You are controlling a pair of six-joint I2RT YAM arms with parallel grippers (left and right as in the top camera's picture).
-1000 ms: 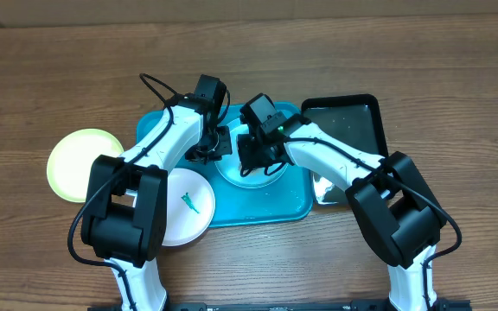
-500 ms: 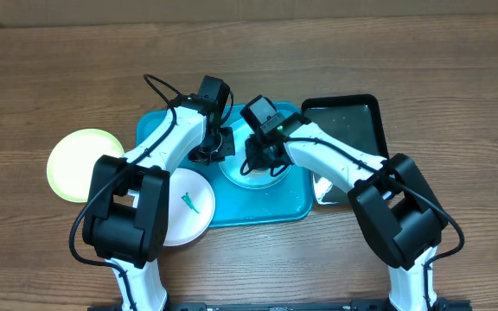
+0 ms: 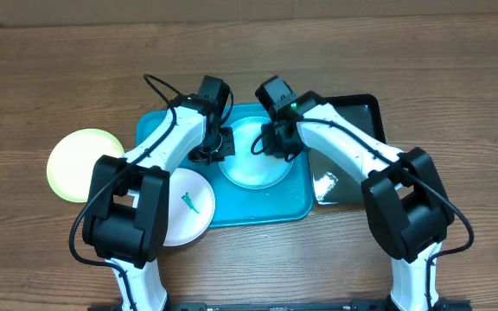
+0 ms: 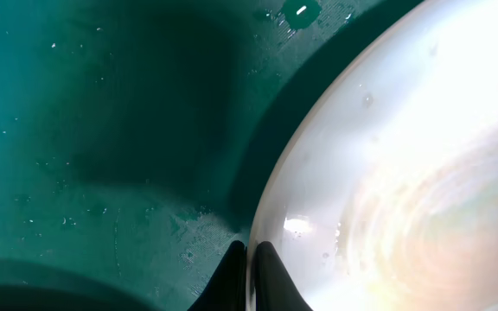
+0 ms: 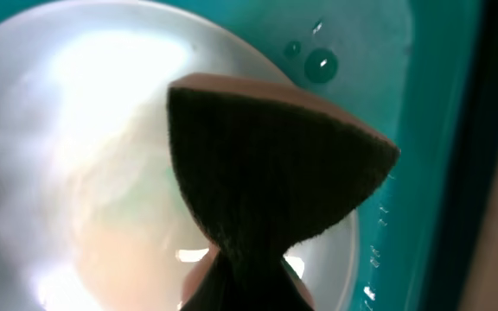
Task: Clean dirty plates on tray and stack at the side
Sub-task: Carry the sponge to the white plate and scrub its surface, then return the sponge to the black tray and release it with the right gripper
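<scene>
The pale blue plate [image 3: 253, 168] lies on the turquoise tray [image 3: 232, 214]. My left gripper [image 3: 218, 147] is shut on its left rim, and the left wrist view shows the fingers [image 4: 251, 269] pinching the rim of the plate [image 4: 405, 173]. My right gripper [image 3: 271, 142] is shut on a dark sponge [image 5: 266, 164] over the plate's far right part [image 5: 67, 130]. The white plate [image 3: 197, 186], with a green smear, overlaps the tray's near left corner. The yellow-green plate [image 3: 78, 164] lies on the table left of the tray.
A smaller black tray [image 3: 353, 121] lies against the turquoise tray's right side, its near end glossy. Droplets sit on the turquoise tray [image 5: 322, 62]. Bare wooden table surrounds everything.
My right gripper has moved the sponge from the middle of the pale blue plate to its far right part. The left gripper has kept its hold on the rim.
</scene>
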